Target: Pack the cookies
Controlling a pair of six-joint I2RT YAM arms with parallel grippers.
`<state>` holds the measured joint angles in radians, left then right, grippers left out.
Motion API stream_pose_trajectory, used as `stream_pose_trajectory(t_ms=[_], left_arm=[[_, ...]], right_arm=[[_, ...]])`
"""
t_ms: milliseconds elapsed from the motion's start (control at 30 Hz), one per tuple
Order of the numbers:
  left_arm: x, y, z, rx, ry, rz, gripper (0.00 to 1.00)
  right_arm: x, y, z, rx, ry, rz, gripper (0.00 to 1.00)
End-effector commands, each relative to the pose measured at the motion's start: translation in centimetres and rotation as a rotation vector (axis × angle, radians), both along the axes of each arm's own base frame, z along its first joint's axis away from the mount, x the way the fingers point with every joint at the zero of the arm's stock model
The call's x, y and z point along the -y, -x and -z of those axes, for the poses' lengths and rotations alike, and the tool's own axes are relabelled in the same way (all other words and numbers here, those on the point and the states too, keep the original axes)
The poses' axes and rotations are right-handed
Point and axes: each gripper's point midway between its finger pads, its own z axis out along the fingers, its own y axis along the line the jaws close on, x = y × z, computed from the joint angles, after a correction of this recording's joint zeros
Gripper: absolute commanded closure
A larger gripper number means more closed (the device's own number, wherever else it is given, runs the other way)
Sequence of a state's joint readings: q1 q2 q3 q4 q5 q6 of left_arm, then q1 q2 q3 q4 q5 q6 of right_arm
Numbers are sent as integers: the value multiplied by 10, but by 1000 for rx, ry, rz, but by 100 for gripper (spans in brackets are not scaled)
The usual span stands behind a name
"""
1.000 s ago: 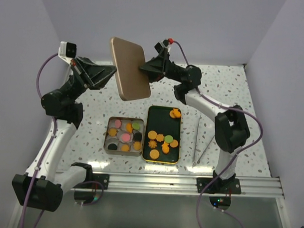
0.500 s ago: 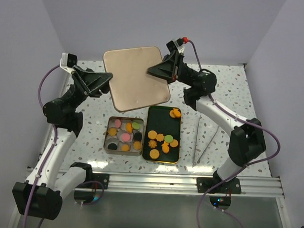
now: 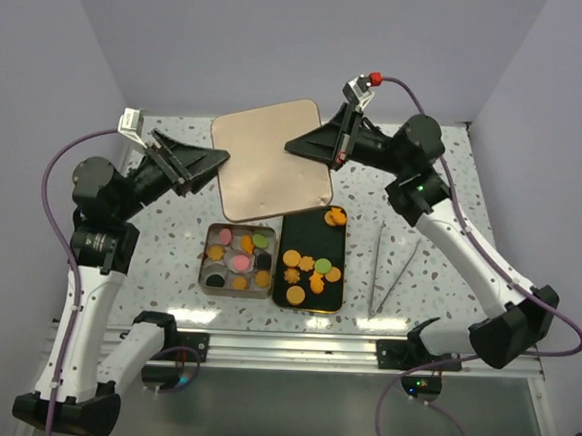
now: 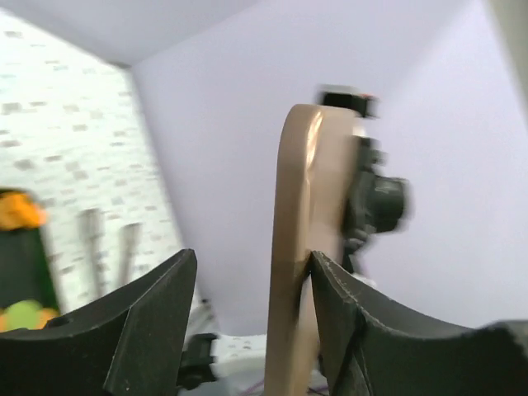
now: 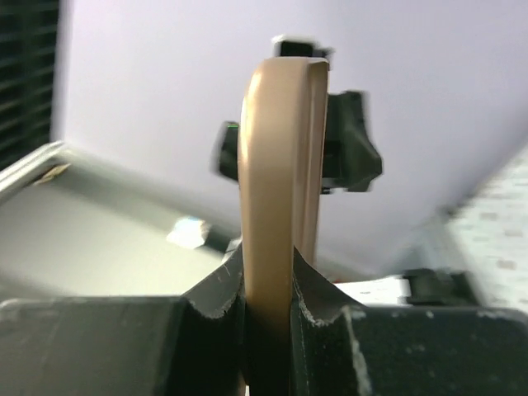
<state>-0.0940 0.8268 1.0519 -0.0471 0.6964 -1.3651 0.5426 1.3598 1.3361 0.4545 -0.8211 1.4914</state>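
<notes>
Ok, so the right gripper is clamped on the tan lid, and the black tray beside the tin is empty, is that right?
Not quite. The right gripper is clamped on the tan lid, but the black tray beside the tin is not empty: the top external view shows several orange cookies and a green one lying in it.

Top camera: high above the near edge, looking down on whole speckled white table (image 3: pixel 176 235). Wrist cameras: close behind left claw (image 4: pixel 252 257) and right claw (image 5: pixel 268 268), facing each other. Both share flat tan rounded-rectangle lid (image 4: pixel 290 247) (image 5: pixel 276 181), edge-on.
</notes>
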Motion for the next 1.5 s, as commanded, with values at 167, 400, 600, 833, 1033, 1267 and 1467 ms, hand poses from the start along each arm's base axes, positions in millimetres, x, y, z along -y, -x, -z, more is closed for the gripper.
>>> stream_pose_trajectory(t_ms=[167, 400, 600, 833, 1033, 1267, 1467], left_arm=[[-83, 6, 224, -621, -727, -291, 37], [-106, 13, 293, -724, -914, -292, 40], [-122, 1, 316, -759, -1034, -302, 43], [-131, -2, 350, -794, -1135, -257, 49], [-129, -10, 360, -803, -1142, -238, 55], [-119, -15, 369, -783, -1158, -195, 57], [-110, -14, 379, -784, -1198, -161, 58]], right_arm=[[28, -12, 152, -216, 633, 244, 100], [48, -17, 163, -199, 743, 342, 100], [59, -16, 155, -153, 800, 346, 100], [62, -15, 168, -182, 805, 331, 100], [65, -20, 172, -182, 830, 323, 100], [66, -28, 181, -193, 842, 313, 100], [66, -31, 187, -205, 841, 304, 100]])
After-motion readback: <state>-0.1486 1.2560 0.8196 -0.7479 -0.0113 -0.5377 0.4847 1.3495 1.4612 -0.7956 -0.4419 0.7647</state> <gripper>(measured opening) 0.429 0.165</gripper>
